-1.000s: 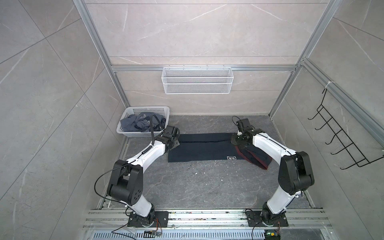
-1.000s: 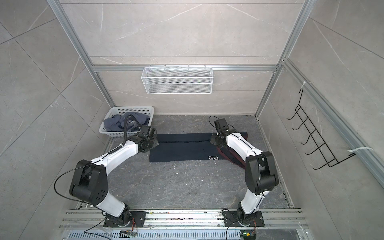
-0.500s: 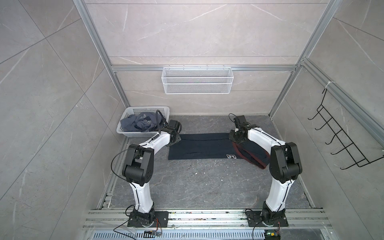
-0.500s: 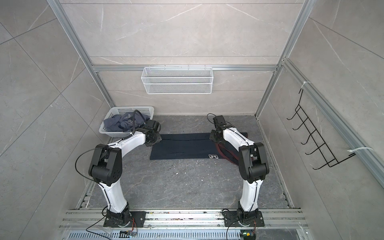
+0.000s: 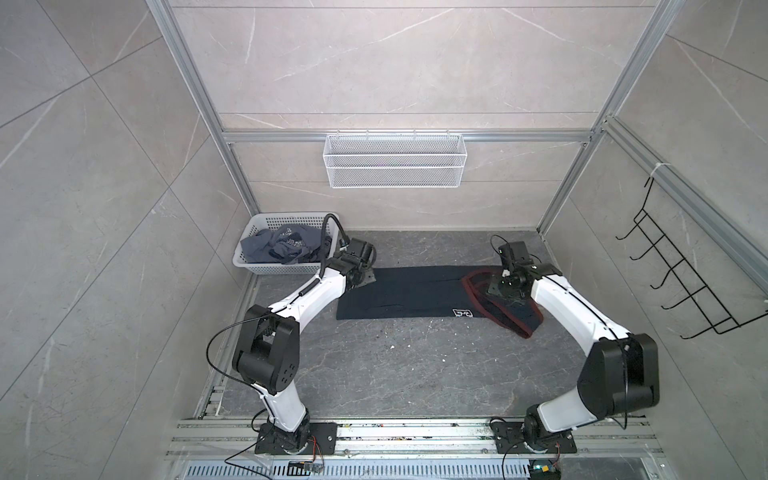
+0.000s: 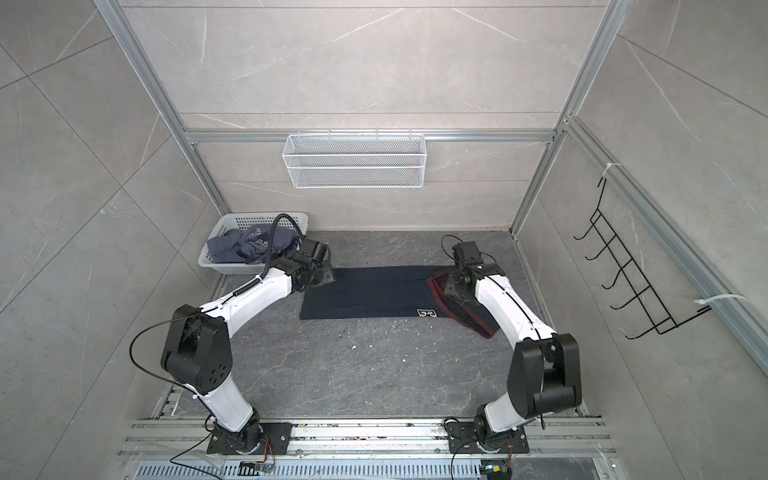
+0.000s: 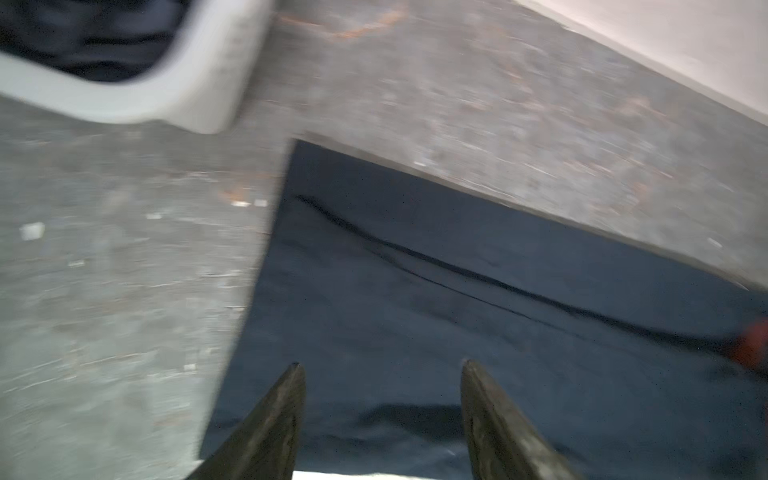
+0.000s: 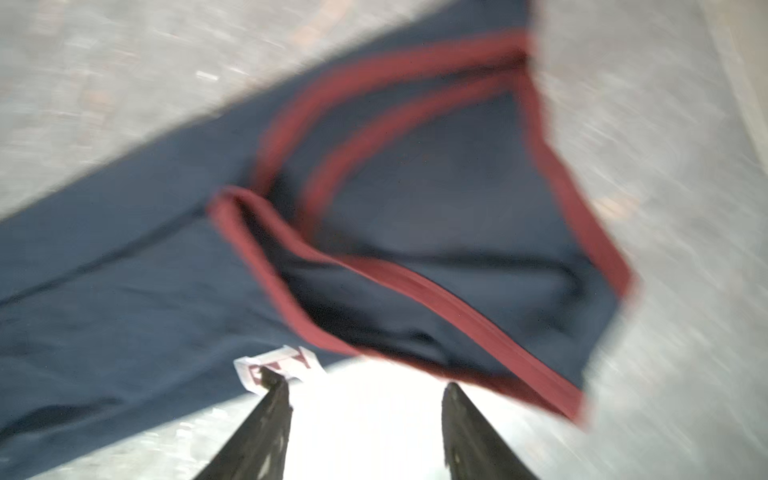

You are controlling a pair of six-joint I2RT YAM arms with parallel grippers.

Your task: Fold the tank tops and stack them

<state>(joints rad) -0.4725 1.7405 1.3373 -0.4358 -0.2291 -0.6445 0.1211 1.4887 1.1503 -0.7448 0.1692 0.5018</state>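
Both left fingers (image 7: 289, 386) and right fingers (image 8: 276, 401) are being held part open, empty, at the navy top's (image 5: 407, 293) ends; the grey top (image 5: 286, 243) is being kept in the basket (image 5: 270, 269), upper left.

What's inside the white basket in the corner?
A crumpled blue-grey tank top with white lettering lies bunched in the white plastic basket. Anything under the cloth is hidden.

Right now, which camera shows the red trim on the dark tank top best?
The right wrist view: the red trim fills the frame, though motion-blurred. Both top views show it small, partly hidden behind the right arm. The left wrist view catches only a red sliver at its edge.
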